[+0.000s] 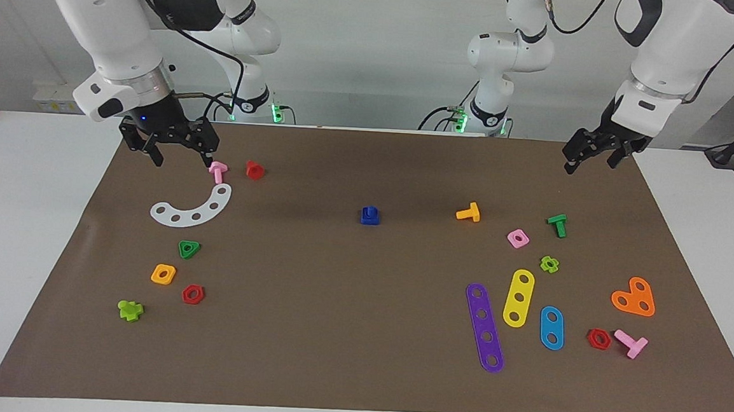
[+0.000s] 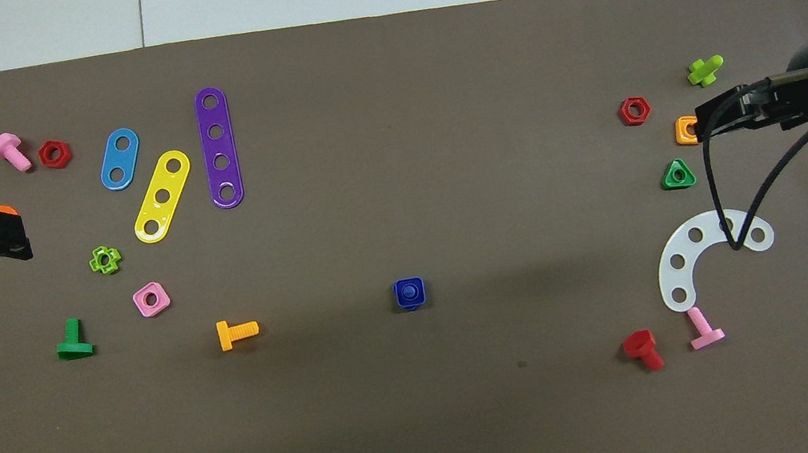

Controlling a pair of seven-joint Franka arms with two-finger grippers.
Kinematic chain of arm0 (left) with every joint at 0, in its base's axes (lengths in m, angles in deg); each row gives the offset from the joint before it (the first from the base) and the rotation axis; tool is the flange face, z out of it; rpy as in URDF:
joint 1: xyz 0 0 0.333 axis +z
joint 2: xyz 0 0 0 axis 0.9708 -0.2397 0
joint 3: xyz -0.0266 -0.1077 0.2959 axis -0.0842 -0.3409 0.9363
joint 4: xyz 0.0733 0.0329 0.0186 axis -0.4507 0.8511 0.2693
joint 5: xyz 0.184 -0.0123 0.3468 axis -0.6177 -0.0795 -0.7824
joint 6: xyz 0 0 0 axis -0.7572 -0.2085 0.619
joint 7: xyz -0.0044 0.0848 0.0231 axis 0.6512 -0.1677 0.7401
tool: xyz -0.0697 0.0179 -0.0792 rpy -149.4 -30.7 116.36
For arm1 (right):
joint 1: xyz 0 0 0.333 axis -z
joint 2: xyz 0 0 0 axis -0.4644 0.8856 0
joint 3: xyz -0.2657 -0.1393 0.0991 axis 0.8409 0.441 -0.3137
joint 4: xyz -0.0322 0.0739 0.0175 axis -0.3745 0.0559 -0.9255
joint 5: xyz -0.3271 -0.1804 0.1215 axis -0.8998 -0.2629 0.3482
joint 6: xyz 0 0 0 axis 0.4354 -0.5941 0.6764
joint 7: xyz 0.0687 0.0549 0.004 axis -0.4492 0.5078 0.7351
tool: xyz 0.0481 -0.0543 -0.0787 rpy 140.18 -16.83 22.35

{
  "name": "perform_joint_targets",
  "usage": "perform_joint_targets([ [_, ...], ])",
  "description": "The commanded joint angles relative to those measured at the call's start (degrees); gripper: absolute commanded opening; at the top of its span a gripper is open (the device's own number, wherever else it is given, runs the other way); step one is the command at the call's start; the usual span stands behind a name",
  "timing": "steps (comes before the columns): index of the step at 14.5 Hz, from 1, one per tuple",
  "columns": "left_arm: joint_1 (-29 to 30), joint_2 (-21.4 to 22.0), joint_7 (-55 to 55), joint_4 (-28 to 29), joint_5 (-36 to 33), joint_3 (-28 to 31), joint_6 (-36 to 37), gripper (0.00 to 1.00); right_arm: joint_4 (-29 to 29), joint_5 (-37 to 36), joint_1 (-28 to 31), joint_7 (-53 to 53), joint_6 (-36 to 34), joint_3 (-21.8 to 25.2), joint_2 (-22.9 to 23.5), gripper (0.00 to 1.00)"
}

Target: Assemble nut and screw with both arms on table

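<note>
Brown mat (image 1: 334,331) on the white table, and the blue nut (image 1: 370,217) sits mid-mat with the screw (image 2: 408,290) already stuck in it.
Both arms are up and well apart from it: left gripper (image 1: 593,153) and right gripper (image 1: 171,145) over opposite mat edges, jaws open, holding nothing; neither looks clearly nearer.
</note>
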Motion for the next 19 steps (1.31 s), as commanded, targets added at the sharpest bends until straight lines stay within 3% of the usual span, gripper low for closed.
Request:
perform_joint_targets([
  [1, -0.85, -1.60, -0.18, -4.17, -1.61, -0.58, 3.94, 1.00, 0.99, 0.38, 0.58, 1.52, -0.36, -0.23, -0.93, 1.00],
  [4, -0.67, -1.60, -4.64, -4.09, -1.26, -0.59, 3.06, 1.00, 0.99, 0.38, 0.40, 1.52, -0.36, -0.23, -0.93, 1.00],
  [8, 0.21, -0.81, -5.36, -0.32, 2.24, -0.32, -4.75, 1.00, 0.99, 0.38, 0.31, 1.52, -0.53, -0.23, -0.93, 1.00],
  [19, 1.00, 1.04, -5.45, 5.32, 2.60, -0.06, -7.84, 1.00, 0.99, 0.38, 0.23, 1.52, -0.62, -0.32, -0.93, 1.00],
])
